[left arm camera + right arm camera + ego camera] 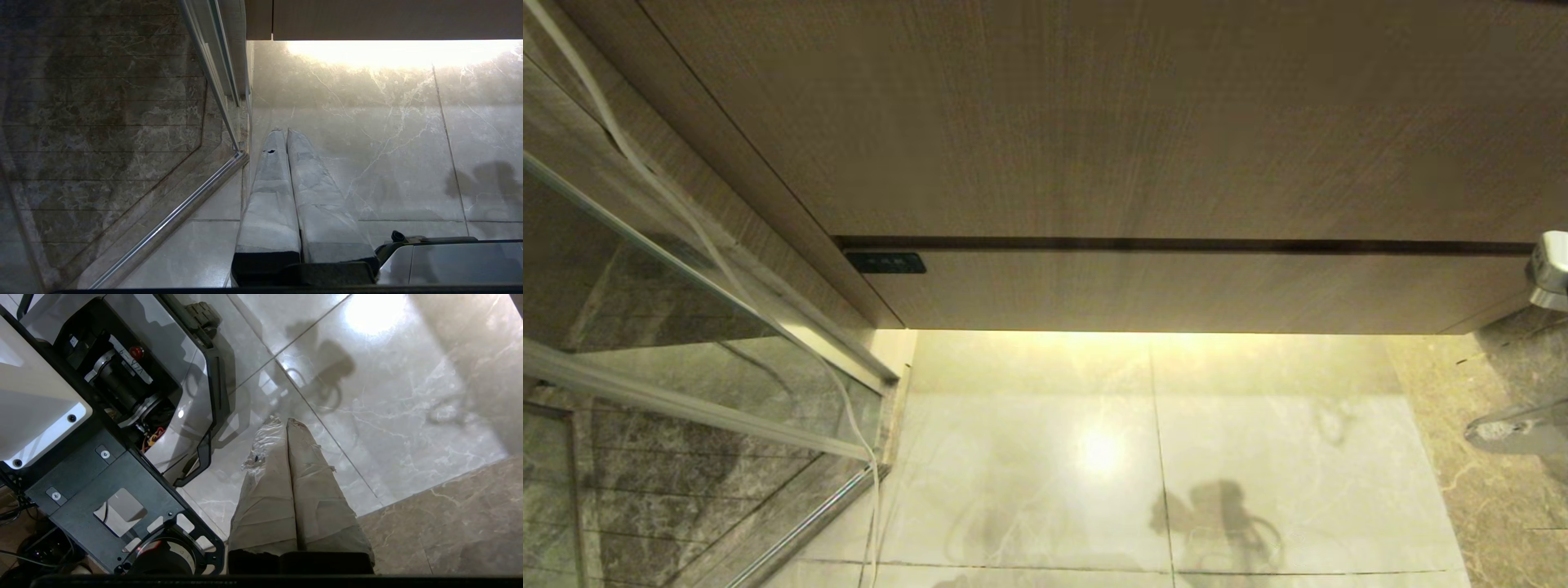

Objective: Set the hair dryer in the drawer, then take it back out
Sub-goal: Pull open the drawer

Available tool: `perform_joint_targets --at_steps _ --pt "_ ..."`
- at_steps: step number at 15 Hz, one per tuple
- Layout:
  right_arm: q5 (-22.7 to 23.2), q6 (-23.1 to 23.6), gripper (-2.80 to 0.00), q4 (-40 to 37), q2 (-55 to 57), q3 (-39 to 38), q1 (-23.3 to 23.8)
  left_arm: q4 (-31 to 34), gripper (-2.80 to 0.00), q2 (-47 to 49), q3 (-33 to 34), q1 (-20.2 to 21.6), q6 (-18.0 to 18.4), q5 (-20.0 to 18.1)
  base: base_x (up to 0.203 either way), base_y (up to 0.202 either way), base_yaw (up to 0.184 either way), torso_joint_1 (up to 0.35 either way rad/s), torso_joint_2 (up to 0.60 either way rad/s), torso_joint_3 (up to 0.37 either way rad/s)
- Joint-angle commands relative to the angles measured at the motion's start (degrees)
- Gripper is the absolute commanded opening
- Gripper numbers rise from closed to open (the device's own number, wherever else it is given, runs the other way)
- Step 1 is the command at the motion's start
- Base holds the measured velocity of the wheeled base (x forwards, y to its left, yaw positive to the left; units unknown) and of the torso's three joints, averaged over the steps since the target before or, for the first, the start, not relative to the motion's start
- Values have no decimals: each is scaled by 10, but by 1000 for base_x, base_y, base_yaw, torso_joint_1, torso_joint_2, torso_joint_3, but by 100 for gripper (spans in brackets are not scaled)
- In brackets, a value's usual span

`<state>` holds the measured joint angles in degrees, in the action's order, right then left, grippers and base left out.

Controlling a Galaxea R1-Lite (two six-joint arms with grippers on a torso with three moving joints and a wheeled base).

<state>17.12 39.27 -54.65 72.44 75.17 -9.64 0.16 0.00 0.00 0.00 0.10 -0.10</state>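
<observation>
The jaws of both grippers are pressed together with nothing between them. The left gripper [287, 131], its fingers [269, 196] wrapped in pale tape, hangs over the glossy marble floor [388, 143] beside the corner of a glass shower screen [122, 122] and its metal rail [171, 222]. The right gripper [284, 421], wrapped the same way, points down at the same pale tiles, close beside the robot's own dark base [122, 465], where a tile seam and the border of darker brown marble [457, 522] cross its view. In the head view only the right gripper shows. The drawer [1192, 290] is shut: its wide, shallow wood-grain front sits flush under the taller wood-grain panel [1094, 122], a dark gap running between them, and a small dark rectangular label [885, 263] sits at its far left end. A warm strip of light falls on the floor just below the drawer. On the left stand the glass screen and a thin white cable [686, 220] that trails down across it. At the right edge part of the robot's own right arm pokes in, with the gripper's taped fingertips lower down. The hair dryer is in none of the views, so where it lies cannot be told.
</observation>
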Motion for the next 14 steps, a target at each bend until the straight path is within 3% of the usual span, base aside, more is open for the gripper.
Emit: perform_joint_targets --at_steps 1,2,4,7,9,14 --pt "2 22 -280 5 -4 -1 0 0 -280 0 0 0 0 0 0 0 0 0 0 0" --pt "2 25 -280 8 -3 -2 0 0 -280 0 0 0 0 0 0 0 0 0 0 0" --pt "2 98 -280 75 -1 -23 1 0 -280 0 0 0 0 0 0 0 0 0 0 0" --pt "1 121 -280 99 3 -34 1 0 -280 0 0 0 0 0 0 0 0 0 0 0" --pt "3 202 -280 189 15 -67 1 0 -280 0 0 0 0 0 0 0 0 0 0 0" --pt "1 194 -280 188 24 -67 16 0 -280 0 0 0 0 0 0 0 0 0 0 0"
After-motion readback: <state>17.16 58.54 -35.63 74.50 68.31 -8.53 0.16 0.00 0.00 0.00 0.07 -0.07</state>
